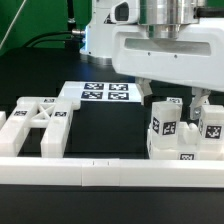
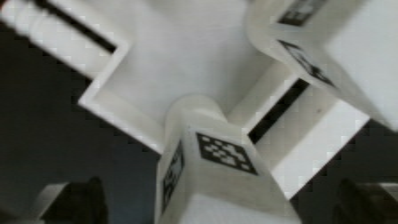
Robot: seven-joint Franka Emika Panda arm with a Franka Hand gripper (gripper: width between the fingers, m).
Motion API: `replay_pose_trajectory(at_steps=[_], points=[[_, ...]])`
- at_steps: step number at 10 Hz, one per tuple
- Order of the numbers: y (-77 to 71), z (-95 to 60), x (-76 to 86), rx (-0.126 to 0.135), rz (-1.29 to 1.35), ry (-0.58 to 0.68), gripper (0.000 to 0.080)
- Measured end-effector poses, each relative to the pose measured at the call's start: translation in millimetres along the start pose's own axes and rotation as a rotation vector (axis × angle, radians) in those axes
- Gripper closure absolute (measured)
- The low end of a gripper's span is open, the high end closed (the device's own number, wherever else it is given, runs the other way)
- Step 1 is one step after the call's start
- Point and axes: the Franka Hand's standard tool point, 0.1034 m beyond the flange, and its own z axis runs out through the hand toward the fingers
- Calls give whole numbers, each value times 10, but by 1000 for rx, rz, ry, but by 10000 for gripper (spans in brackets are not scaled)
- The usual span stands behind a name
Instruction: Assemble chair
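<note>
Over the right side of the black table (image 1: 105, 135) in the exterior view hangs the gripper (image 1: 175, 100), fingers (image 1: 200, 102) spread wide and gripping nothing. It probably sits this high to clear the upright parts beneath. Along the near edge runs a long border rail (image 1: 110, 172), apparently a stop to square parts against. On the left a flat chair frame (image 1: 40, 122) with cut-out openings lies against that rail, seemingly parked until needed. On the right, under the gripper, stands the part-built chair (image 1: 185, 130), its tagged pieces upright. In the wrist view one tagged leg (image 2: 214, 150) rises between the fingers, and whether they touch it is unclear. Farther off, mid-table, lies the marker board (image 1: 105, 93). No container is in sight
</note>
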Motion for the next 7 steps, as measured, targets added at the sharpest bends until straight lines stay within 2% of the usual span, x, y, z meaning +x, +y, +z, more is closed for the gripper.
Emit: replay_pose_trajectory(at_steps=[7], points=[[63,36,46,-13,-598,-2,151]])
